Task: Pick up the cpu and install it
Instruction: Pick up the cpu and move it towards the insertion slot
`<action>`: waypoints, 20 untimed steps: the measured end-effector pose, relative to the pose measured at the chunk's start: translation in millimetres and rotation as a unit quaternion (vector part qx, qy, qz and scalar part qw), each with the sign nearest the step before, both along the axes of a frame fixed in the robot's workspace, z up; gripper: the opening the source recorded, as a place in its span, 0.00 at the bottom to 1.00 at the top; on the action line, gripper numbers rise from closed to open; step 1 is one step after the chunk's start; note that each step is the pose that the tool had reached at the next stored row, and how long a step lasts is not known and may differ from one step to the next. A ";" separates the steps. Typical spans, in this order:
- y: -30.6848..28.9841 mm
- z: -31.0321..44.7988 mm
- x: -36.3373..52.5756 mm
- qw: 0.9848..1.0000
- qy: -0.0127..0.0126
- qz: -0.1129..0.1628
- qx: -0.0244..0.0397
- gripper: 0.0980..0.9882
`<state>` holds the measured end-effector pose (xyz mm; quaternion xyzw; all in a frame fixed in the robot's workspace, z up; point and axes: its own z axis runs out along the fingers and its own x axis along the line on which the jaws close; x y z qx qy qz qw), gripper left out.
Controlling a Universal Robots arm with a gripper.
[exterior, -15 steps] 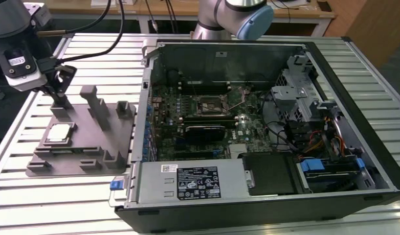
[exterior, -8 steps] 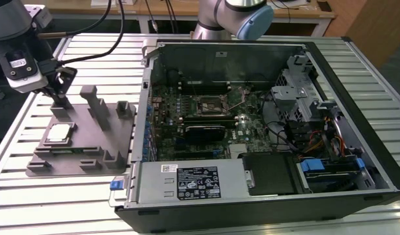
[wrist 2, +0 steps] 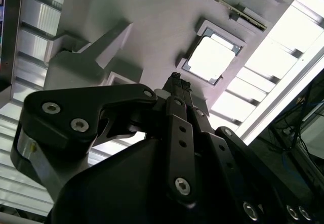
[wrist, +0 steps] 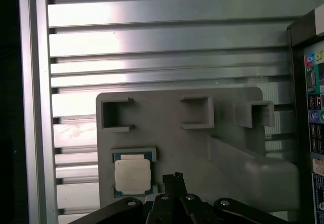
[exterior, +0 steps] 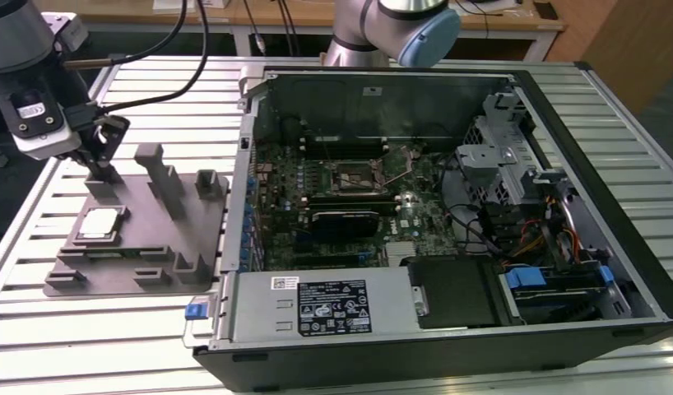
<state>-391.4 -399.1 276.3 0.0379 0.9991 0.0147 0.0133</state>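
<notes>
At the exterior view's left, the gripper [exterior: 99,169] is held low over the grey tray [exterior: 95,280]. Its tips are hard to separate there, but in the second wrist view the fingertips [wrist 2: 177,85] are seen pressed together, with nothing between them. The cpu [exterior: 100,224] lies flat in a tray pocket near the tips, its lid washed out by glare in that wrist view [wrist 2: 212,57]. Rightward stands the open computer case [exterior: 369,99]. Its socket [exterior: 353,174] is well apart from the cpu.

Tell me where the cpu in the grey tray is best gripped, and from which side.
Probably by two opposite edges, from straight above. The cpu lies flat, metal top up, in a shallow square recess of the grey tray, so a sideways approach is blocked by the rim.
</notes>
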 end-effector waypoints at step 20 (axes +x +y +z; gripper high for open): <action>0.0 -13.0 -7.4 1.000 0.000 0.000 0.000 0.01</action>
